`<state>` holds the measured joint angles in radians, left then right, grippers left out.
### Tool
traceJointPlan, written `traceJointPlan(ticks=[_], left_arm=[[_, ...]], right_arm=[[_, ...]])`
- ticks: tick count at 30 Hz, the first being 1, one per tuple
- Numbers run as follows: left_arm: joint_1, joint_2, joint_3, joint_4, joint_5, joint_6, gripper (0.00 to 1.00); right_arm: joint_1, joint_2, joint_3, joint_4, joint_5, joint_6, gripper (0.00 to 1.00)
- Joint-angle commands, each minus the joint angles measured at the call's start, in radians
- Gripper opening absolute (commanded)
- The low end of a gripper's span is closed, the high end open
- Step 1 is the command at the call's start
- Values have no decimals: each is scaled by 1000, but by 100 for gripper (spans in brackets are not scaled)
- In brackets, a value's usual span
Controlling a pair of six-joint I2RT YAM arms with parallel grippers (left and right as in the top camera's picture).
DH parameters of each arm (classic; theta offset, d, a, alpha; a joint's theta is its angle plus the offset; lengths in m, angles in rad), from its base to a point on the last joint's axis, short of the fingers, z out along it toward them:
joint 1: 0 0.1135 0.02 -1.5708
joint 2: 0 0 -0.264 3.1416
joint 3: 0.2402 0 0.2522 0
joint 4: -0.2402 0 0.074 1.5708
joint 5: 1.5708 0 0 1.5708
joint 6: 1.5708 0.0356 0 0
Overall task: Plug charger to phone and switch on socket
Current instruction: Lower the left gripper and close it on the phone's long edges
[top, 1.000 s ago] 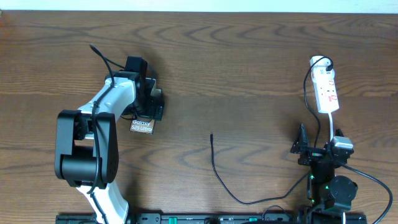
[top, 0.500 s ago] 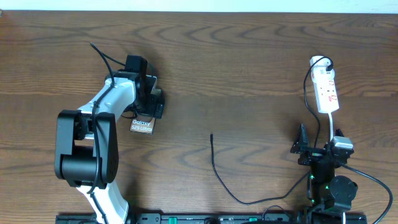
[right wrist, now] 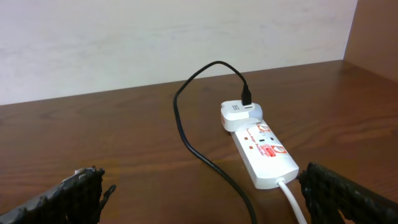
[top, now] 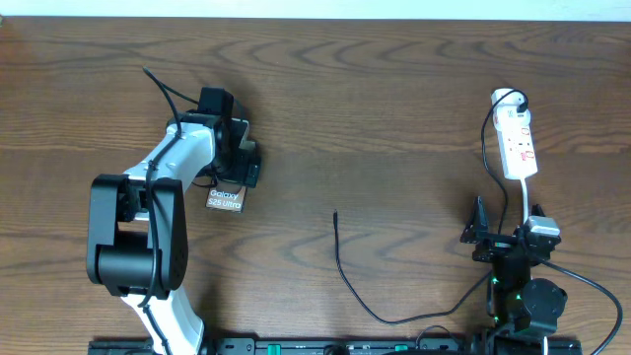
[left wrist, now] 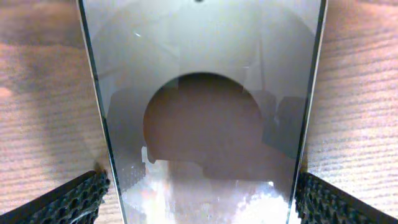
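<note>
Brown wood-grain tabletop fills the overhead view, with a pale wall behind it in the right wrist view. The phone (top: 225,200) lies flat at left of centre, its lettered end showing. In the left wrist view the phone (left wrist: 202,112) fills the frame between two ribbed fingertips (left wrist: 68,199).

The left gripper (top: 240,170) straddles it with jaws spread wide. Whether the pads touch its edges cannot be told, and nothing looks clamped.

The charger (top: 347,276) rests well apart, its plug tip (top: 335,215) near mid-frame. Its cable trails toward the lower edge, then right.

The socket (top: 519,146) sits at upper right. The same socket (right wrist: 266,152) appears ahead of the right wrist camera, a white adapter (right wrist: 239,115) at its far end with the black cable plugged in.

The right gripper (top: 508,235) hovers below the strip, jaws wide and empty.

Likely troubles:
- An uneven squeeze could skate the phone across the smooth wood.
- The slim plug tip could slip from a pinch.
- Cable slack looping beside the strip could snag the right arm on its way to the switch.
</note>
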<state>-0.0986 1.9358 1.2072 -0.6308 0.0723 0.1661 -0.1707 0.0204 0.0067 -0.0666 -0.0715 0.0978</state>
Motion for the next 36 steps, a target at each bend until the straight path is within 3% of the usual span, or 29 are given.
traceJointPlan(ticks=[1, 36], left_arm=[[1, 12, -13, 3, -13, 24, 98], [1, 77, -12, -19, -66, 24, 96]], right_arm=[[15, -2, -1, -4, 2, -9, 99], [15, -2, -1, -4, 2, -9, 99]])
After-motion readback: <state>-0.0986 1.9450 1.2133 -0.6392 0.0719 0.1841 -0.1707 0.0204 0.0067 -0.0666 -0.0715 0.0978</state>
